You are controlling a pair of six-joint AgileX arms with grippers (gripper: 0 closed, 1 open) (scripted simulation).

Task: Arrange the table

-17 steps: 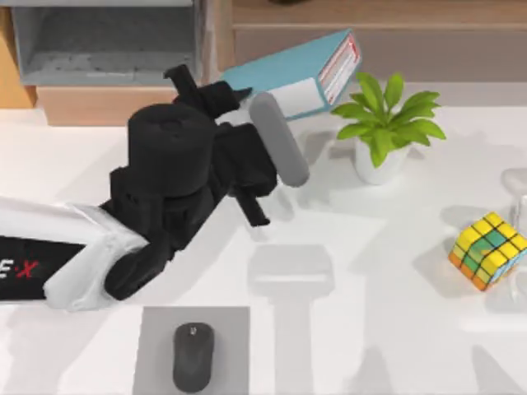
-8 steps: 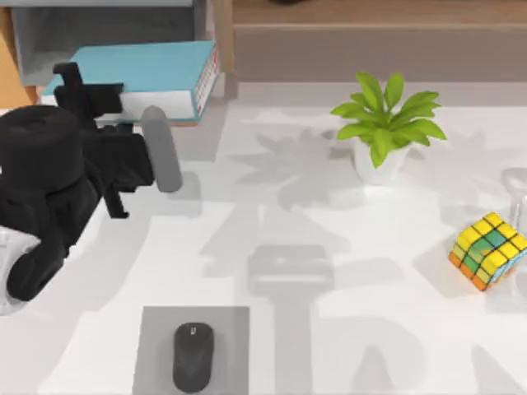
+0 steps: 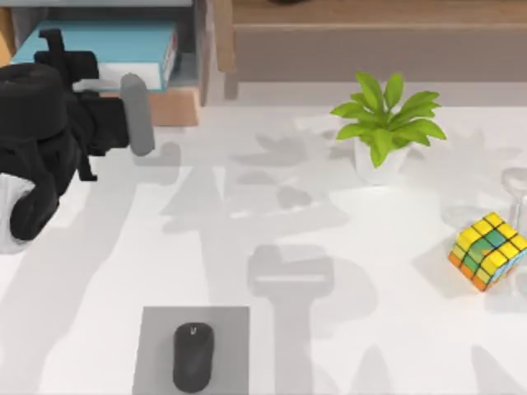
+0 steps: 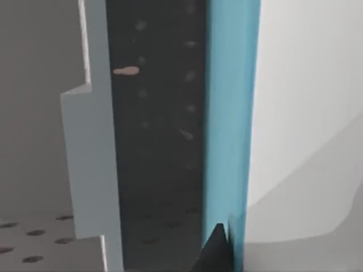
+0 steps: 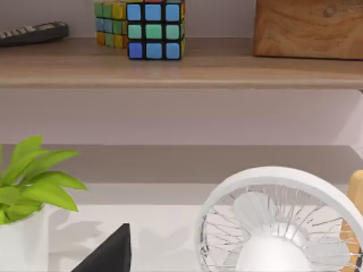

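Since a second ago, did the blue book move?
Yes. The book went left across the top view, away from the plant, and now lies in the shelf at the table's back left, with the left gripper at it.

White table: grey mat at the near edge, left of centre, with a black mouse lying on it. Potted plant is stood right of centre toward the back. Colour cube is set near the right edge. Shelf unit at the back left; blue book is laid flat in its grey compartment.
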